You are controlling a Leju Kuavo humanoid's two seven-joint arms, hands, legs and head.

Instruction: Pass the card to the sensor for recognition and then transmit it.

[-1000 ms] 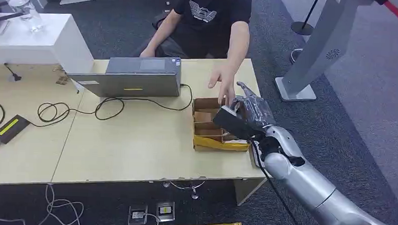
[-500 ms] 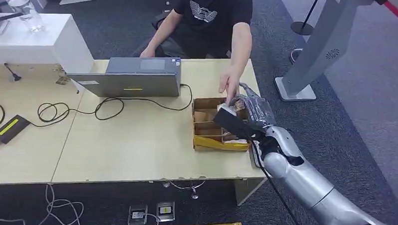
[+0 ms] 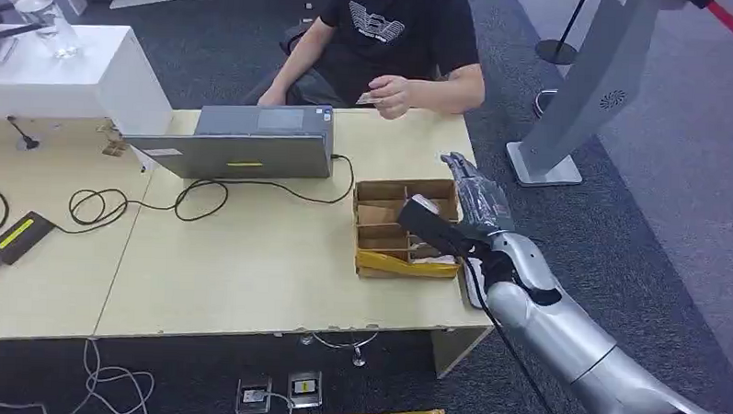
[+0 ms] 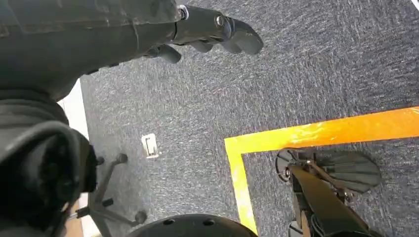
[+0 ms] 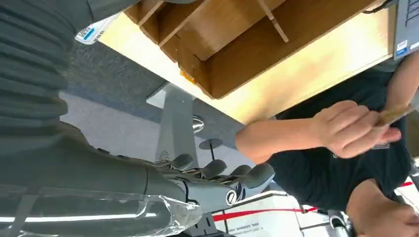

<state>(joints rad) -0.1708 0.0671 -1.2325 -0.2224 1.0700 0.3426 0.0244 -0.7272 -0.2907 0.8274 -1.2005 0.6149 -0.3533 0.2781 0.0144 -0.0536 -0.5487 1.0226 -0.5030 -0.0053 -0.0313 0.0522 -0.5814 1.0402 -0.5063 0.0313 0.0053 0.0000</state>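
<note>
Now the card sits in the person's hand — handover looks done; right hand spread, holding nothing, over the box — next, pull clear.

Laptop behind-left of divided box on table.

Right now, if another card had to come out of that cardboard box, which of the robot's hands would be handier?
The right hand, probably: it hangs open right at the divided cardboard box on the table. The left hand is down by the carpet floor, away from the table.
</note>
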